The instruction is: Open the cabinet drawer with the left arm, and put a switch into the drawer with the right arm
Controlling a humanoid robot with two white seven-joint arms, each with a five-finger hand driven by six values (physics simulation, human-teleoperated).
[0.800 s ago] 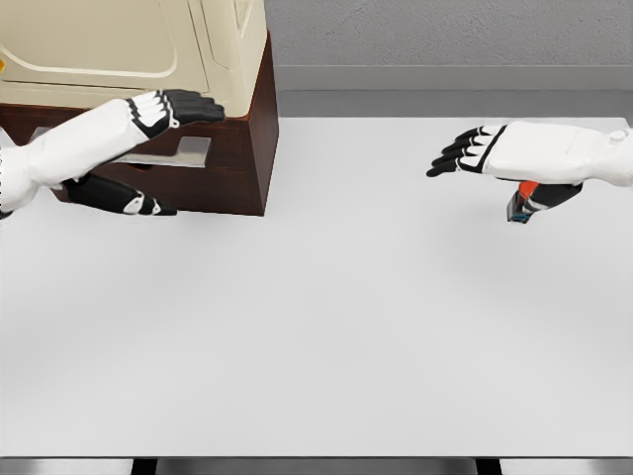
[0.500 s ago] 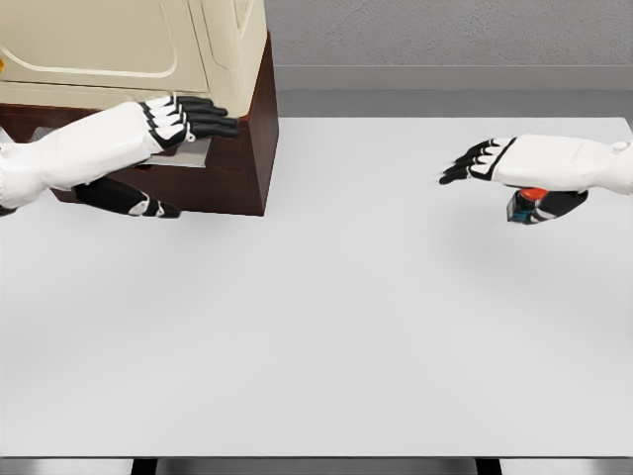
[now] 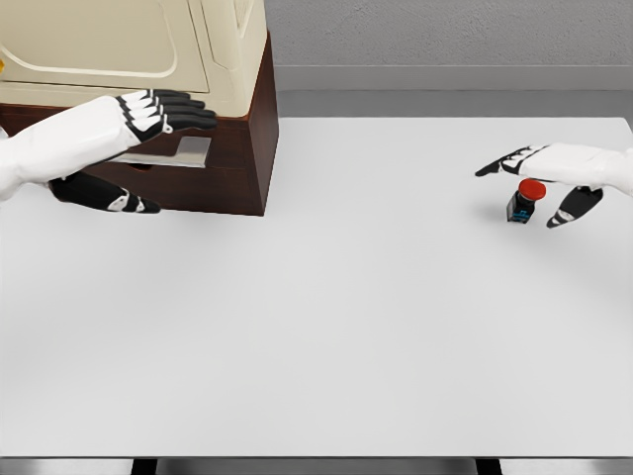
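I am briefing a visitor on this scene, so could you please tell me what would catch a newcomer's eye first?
The switch with its red button stands out on the white table at the far right, between the spread fingers and thumb of the right hand. At the upper left, the dark brown cabinet carries a cream appliance, and the left hand reaches across the drawer's metal handle.

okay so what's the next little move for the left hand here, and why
Probably curl the left hand onto the flat metal drawer handle and pull. The dark brown cabinet drawer looks closed, while the right hand is open beside the red-capped push-button switch, not grasping it.
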